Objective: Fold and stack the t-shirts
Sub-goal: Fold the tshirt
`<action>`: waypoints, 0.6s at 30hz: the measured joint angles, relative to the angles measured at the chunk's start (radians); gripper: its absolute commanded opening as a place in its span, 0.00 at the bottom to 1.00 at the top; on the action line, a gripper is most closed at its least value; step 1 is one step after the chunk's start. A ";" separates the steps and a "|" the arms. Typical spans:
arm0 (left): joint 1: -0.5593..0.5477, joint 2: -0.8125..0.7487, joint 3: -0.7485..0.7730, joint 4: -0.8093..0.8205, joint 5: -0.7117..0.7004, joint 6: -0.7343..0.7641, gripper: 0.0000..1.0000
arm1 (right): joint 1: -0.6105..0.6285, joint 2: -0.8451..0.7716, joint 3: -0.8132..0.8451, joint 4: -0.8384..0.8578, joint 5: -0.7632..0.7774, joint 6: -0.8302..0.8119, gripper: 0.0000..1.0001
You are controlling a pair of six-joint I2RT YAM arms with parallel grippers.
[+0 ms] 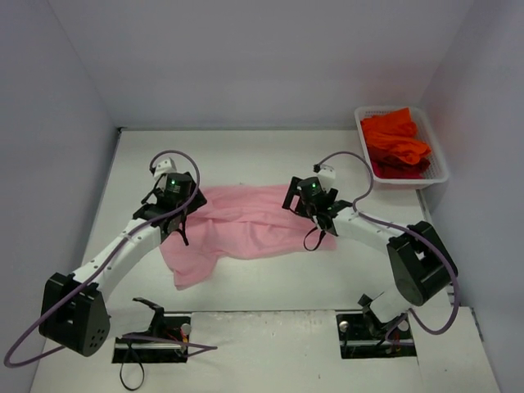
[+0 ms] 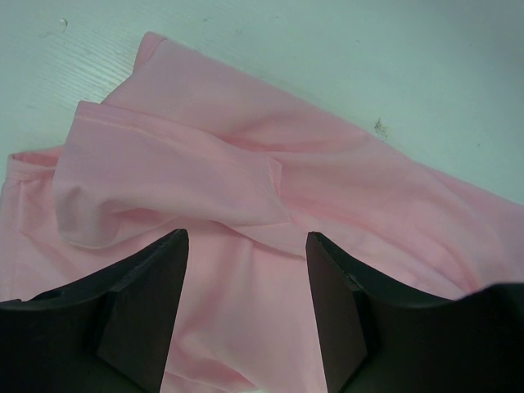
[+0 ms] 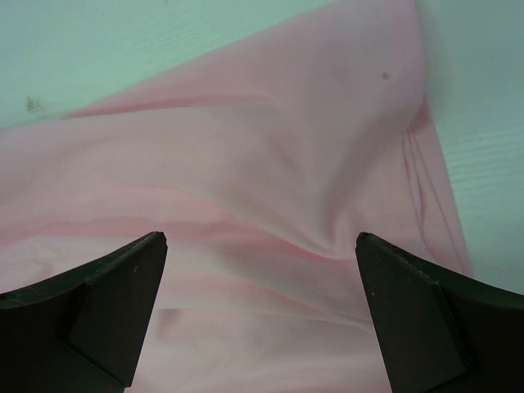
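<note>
A light pink t-shirt (image 1: 246,225) lies rumpled and partly spread in the middle of the table. My left gripper (image 1: 180,229) hangs over its left edge, jaws open, with loose pink folds (image 2: 164,180) below and beyond its dark fingers (image 2: 151,303). Over the shirt's right side my right gripper (image 1: 300,205) stands wide open above wrinkled pink cloth (image 3: 270,180), nothing between its fingers (image 3: 123,295). The orange-red t-shirts (image 1: 395,141) are heaped in a basket at the back right.
The white mesh basket (image 1: 443,167) stands against the right wall at the back. White walls close in the table on the left, back and right. Purple cables loop off both wrists. Both arm bases sit at the near edge.
</note>
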 measured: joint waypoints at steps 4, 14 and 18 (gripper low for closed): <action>0.000 0.000 0.000 0.001 0.001 0.000 0.55 | 0.004 0.053 0.077 0.008 -0.025 -0.023 0.97; 0.002 0.014 -0.003 0.002 0.001 0.000 0.55 | 0.013 0.135 0.081 0.041 -0.088 -0.018 0.97; 0.005 0.024 -0.003 0.002 0.005 0.000 0.55 | 0.013 0.146 0.045 0.059 -0.107 0.000 0.97</action>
